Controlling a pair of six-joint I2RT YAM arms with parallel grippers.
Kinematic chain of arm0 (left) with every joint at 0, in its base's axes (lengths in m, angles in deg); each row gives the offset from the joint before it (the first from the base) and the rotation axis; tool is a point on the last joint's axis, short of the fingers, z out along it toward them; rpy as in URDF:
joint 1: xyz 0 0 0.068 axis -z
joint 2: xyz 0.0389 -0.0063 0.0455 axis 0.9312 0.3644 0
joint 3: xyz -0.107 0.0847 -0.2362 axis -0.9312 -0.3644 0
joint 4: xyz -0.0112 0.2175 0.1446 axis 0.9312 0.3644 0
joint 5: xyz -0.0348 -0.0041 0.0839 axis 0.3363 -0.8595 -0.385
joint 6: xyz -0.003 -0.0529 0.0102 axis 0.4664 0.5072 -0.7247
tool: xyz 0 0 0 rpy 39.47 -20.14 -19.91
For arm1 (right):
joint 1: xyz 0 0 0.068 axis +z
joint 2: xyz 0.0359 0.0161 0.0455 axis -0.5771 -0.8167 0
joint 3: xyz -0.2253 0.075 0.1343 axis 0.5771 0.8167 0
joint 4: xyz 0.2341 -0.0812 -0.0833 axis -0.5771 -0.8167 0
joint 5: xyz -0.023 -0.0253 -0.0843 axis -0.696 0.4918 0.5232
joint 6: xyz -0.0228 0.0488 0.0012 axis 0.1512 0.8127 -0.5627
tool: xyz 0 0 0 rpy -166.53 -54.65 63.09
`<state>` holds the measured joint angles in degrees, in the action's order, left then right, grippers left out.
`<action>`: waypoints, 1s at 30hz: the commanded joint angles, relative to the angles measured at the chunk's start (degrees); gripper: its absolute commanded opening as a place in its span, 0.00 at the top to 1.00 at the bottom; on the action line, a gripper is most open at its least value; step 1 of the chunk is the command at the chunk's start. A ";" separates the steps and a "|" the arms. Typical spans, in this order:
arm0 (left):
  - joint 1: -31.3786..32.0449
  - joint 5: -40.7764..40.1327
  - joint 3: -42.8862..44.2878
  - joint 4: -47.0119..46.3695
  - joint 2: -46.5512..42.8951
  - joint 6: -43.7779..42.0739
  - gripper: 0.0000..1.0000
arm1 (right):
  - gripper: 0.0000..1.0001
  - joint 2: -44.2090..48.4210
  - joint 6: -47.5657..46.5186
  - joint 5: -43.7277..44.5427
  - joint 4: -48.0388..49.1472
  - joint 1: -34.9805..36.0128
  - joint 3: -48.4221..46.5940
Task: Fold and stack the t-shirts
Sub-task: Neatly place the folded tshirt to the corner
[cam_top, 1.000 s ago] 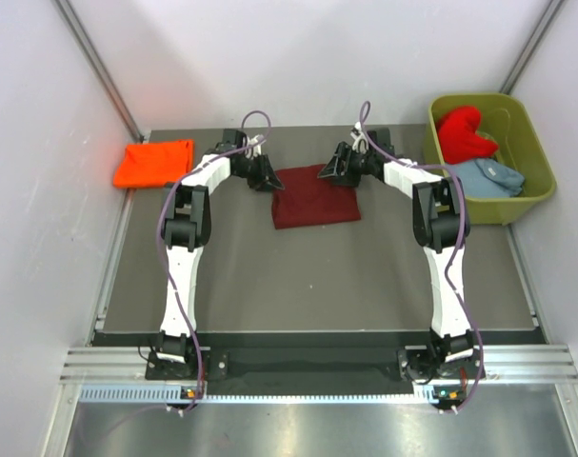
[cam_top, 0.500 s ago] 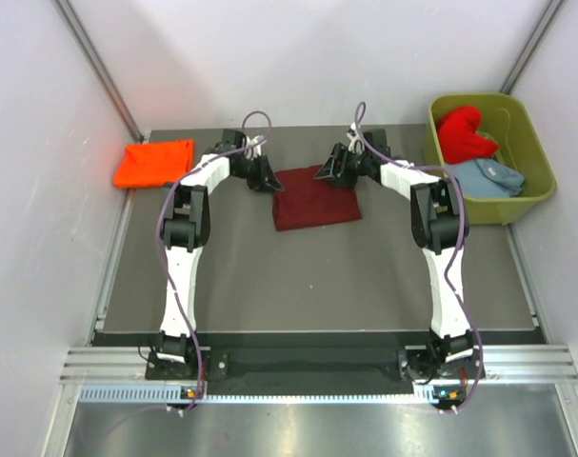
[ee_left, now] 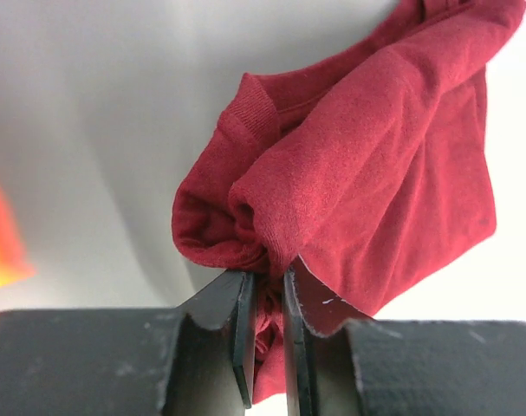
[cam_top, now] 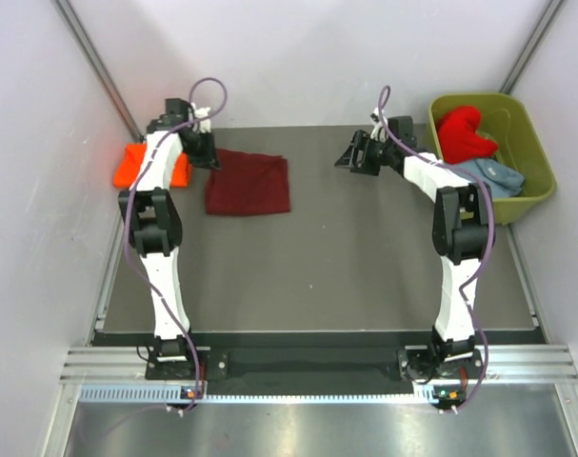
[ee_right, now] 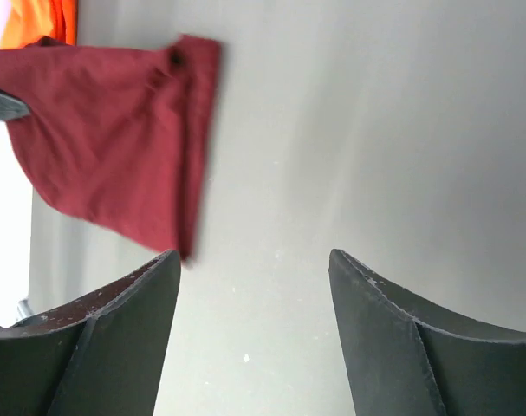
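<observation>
Grey matting covers the table [cam_top: 317, 257], with an olive-green tub [cam_top: 522, 208] at its far right. The maroon shirt [cam_top: 249, 185] is plain, soft cloth folded to a rough rectangle. It lies at the far left of the table, near the folded orange shirt [cam_top: 129, 169], which my left arm partly hides. In the tub a red shirt [cam_top: 460, 133] sits crumpled towards the back, with a grey-blue shirt [cam_top: 488, 178] nearer me. My left pincer [ee_left: 267, 290] is clenched on a bunched corner of the maroon shirt. My right pincer [cam_top: 353, 156] hangs released, its jaws spread over bare matting, well apart from that shirt.
</observation>
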<state>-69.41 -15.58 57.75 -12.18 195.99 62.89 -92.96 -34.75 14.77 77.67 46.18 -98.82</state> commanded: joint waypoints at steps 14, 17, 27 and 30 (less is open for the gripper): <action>-4.50 -23.98 6.21 -3.29 -4.63 -10.11 1.00 | 0.30 7.24 -3.66 0.95 0.20 -0.65 5.89; -4.50 -26.45 6.74 -4.87 -5.24 -9.49 1.00 | 0.30 7.86 -3.74 0.95 0.28 -0.74 6.86; -4.59 -34.27 7.62 -9.10 -7.35 -11.25 1.00 | 0.30 7.25 -3.04 0.87 1.51 -0.31 7.39; -4.50 -35.15 8.58 -9.45 -7.18 -10.98 1.00 | 0.30 6.98 -2.86 0.95 1.60 -0.13 7.13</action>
<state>-73.76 -47.38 62.85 -17.14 193.34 52.43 -88.50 -37.13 15.71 76.99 45.62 -91.34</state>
